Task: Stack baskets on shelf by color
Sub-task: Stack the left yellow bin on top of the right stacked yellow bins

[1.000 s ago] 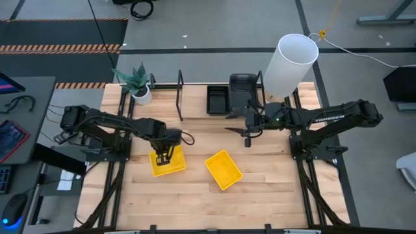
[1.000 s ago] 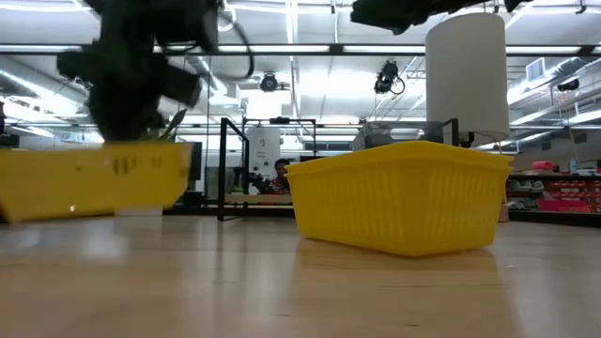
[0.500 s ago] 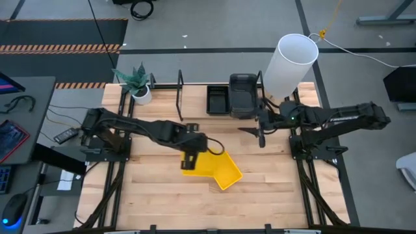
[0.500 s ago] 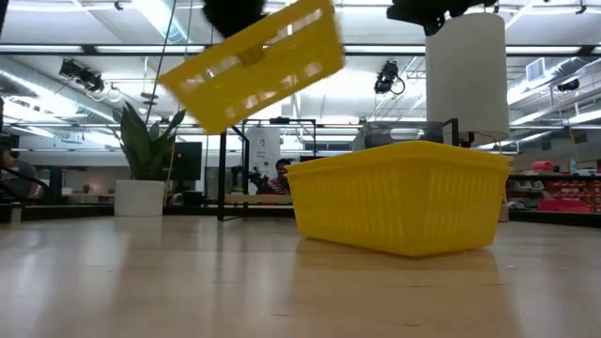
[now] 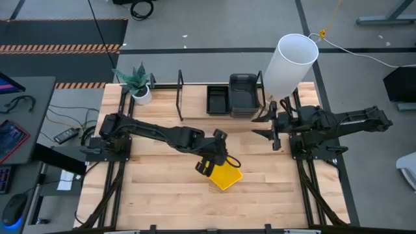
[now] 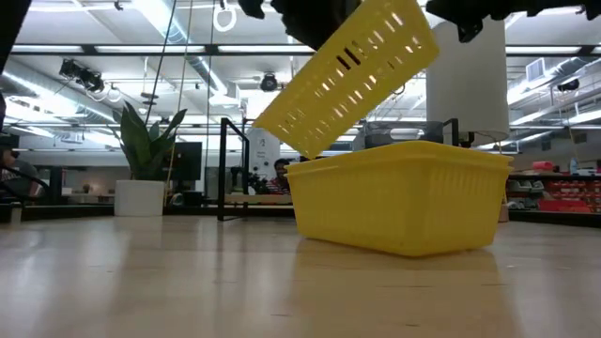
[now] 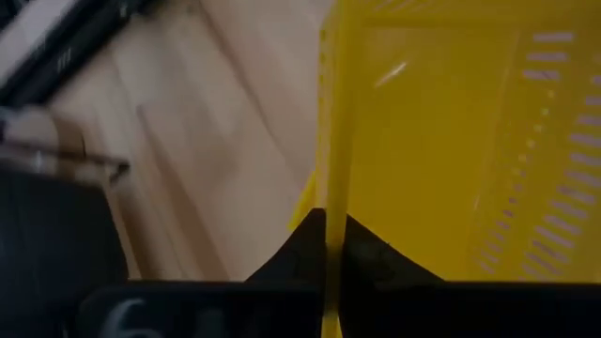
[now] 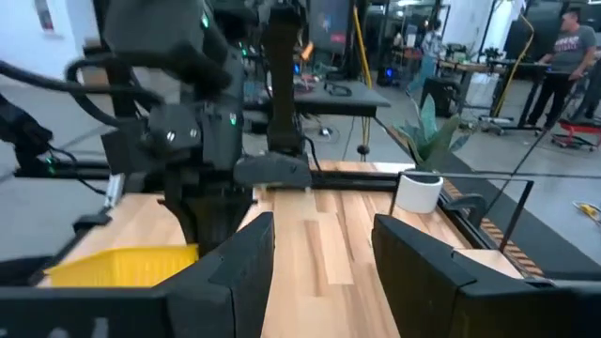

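My left gripper (image 5: 211, 162) is shut on a yellow basket (image 6: 352, 75), which hangs tilted in the air at mid-table. Just below it, a second yellow basket (image 6: 399, 199) rests with its bottom on the tabletop, also seen in the high view (image 5: 229, 177). A black basket (image 5: 217, 99) and dark-grey baskets (image 5: 242, 96) sit on the shelf (image 5: 180, 97) at the far edge. My right gripper (image 5: 273, 133) stands open and empty near the table's right side, pointing level toward the left. My left gripper pinches one wall of the yellow basket at its rim (image 7: 329, 202), with one finger inside the basket and one outside. The fingers slant down from the table's left. The basket is lifted clear and tipped steeply, one end low above the resting basket.
A tall white cylinder (image 5: 290, 64) stands at the far right next to the shelf. A potted plant (image 5: 138, 84) is at the far left corner. Bare wooden tabletop (image 5: 156, 188) lies along the near side.
My left gripper has lifted the yellow basket off the table's left part and carried it rightward and up, over the other yellow basket. The wrist has rolled and the basket has tipped steeply. My right gripper has drawn back toward the table's right edge, still open.
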